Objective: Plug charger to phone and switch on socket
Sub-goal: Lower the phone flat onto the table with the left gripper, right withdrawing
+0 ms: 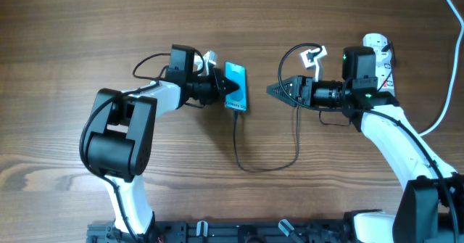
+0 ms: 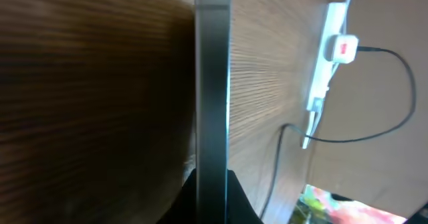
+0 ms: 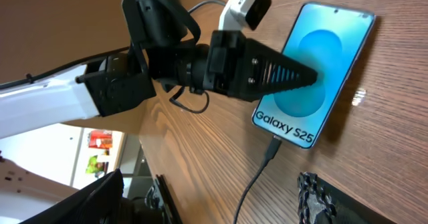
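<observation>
My left gripper is squeezing the phone by its edge, near the middle of the frame. My right gripper is hanging open just right of the phone. The charger is looping below them, and its tip is touching the phone's bottom end. The socket is lying at the upper right.

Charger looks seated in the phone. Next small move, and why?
Probably pull the right gripper back toward the socket to get at its switch. The charger tip already sits in the bottom edge of the phone, and the left gripper holds the phone. The right jaws are open, empty and pointing away from the socket.
</observation>
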